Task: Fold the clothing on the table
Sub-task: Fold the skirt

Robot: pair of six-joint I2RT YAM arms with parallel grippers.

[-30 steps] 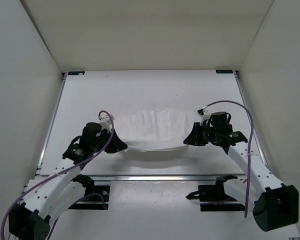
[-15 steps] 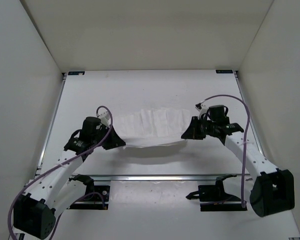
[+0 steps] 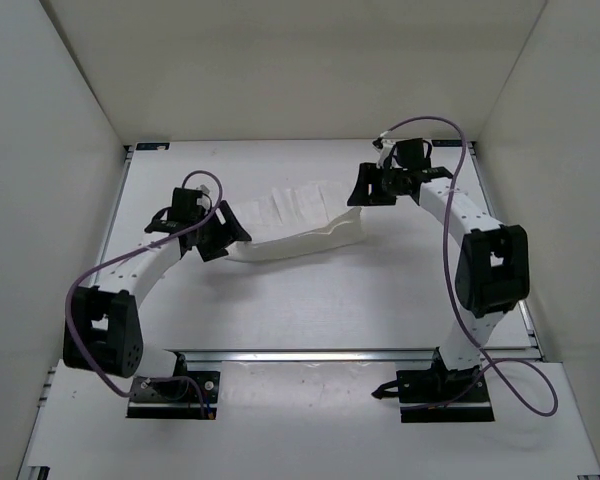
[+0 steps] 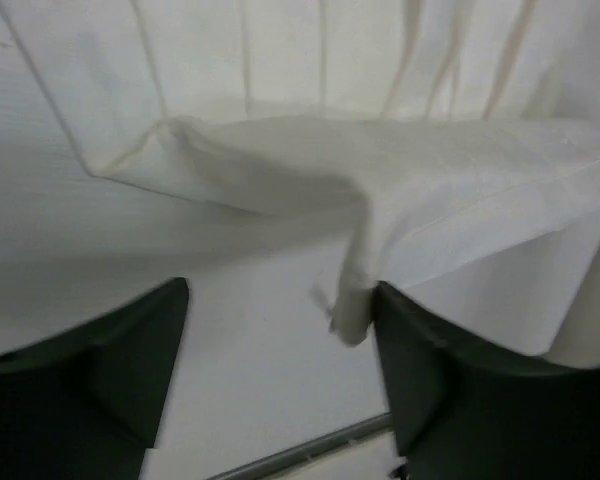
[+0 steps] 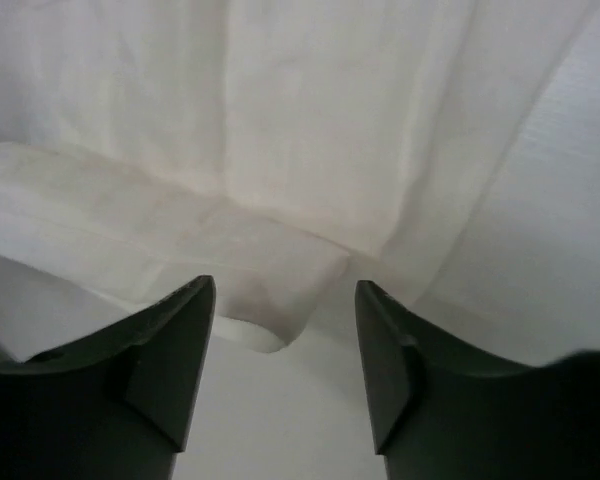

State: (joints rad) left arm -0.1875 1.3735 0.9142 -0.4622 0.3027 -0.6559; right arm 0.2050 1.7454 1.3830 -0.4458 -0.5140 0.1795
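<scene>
No text, label, brand or number can be read; the clothing (image 3: pixel 298 214) seems plain, though the wrist views are blurred.

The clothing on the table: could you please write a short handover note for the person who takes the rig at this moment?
Left gripper: open, at the left end of the clothing, holding nothing.
Right gripper: open, at its right end, holding nothing.
The clothing lies wrinkled on the table, one long edge doubled over the rest.
Done: apparently one lengthwise fold.
Left: the further folds, likely crosswise.
</scene>
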